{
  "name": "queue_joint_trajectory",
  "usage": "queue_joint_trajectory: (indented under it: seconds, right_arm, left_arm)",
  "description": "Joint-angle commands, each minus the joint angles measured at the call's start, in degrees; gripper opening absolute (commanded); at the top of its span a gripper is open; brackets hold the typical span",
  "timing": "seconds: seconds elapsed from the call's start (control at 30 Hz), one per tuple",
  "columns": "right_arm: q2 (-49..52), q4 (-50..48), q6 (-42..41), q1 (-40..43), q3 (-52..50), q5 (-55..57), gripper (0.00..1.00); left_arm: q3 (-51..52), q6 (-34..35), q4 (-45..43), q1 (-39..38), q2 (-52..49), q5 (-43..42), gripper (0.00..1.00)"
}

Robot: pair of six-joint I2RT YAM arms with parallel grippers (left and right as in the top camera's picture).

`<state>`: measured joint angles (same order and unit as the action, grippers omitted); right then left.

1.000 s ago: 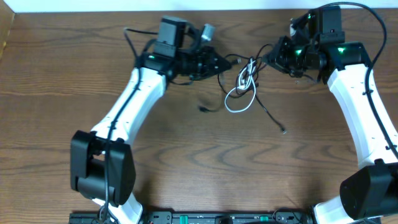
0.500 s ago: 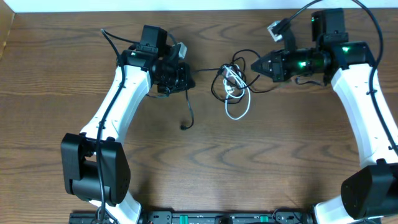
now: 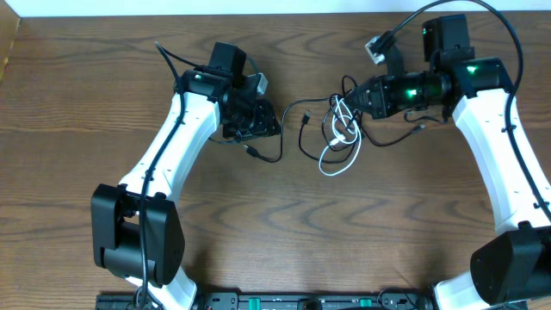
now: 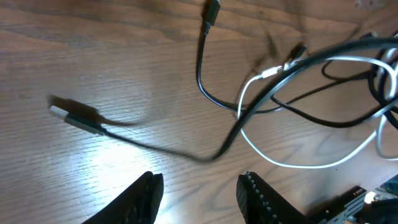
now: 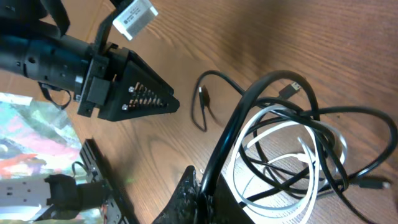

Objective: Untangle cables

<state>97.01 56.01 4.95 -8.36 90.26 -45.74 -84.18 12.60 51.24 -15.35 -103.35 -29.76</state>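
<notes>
A thin black cable (image 3: 280, 155) and a thin white cable (image 3: 337, 164) lie tangled at the table's back centre. My right gripper (image 3: 351, 96) is shut on a strand of the black cable (image 5: 231, 146), its jaws (image 5: 202, 182) pinching it at the tangle's right side. The white loops (image 5: 277, 132) run through the black ones. My left gripper (image 3: 269, 120) is open and empty just left of the tangle. In the left wrist view its jaws (image 4: 199, 186) hover above the black cable (image 4: 186, 151), whose plug end (image 4: 74, 116) lies on the wood, with the white cable (image 4: 292, 163) to the right.
The wooden table (image 3: 258, 232) extends toward me in front of the cables. A second black plug end (image 4: 211, 11) lies loose by the tangle. The left gripper's tip (image 5: 140, 93) also shows in the right wrist view. The arm bases stand at the front corners.
My left gripper has moved left, away from the tangle. The black cable's free end has swung up and now curls beside it. The tangle has shifted slightly right.
</notes>
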Motion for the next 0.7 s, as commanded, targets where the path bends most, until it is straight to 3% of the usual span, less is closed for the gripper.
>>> queue_joint_trajectory:
  seconds: [0.0, 0.2, 0.3, 0.4, 0.67]
  right_arm:
    - [-1.7, 0.5, -0.4, -0.4, 0.9, 1.3, 0.01]
    - [-1.7, 0.6, -0.4, -0.4, 0.9, 1.3, 0.01]
    - [-1.7, 0.6, -0.4, -0.4, 0.9, 1.3, 0.01]
    - [-1.7, 0.6, -0.4, -0.5, 0.9, 2.2, 0.01]
    - [-1.7, 0.7, -0.7, -0.5, 0.9, 2.2, 0.01]
  left_arm:
    - [-0.4, -0.5, -0.2, -0.1, 1.5, -2.1, 0.44]
    - [-0.4, -0.2, -10.2, -0.1, 1.7, -18.3, 0.44]
    - [-0.4, 6.0, -18.6, -0.5, 1.7, -25.3, 0.44]
    - [-0.4, 11.6, -24.1, -3.2, 1.5, -25.1, 0.47]
    - [-0.4, 18.6, -25.3, -9.4, -0.4, -18.4, 0.48]
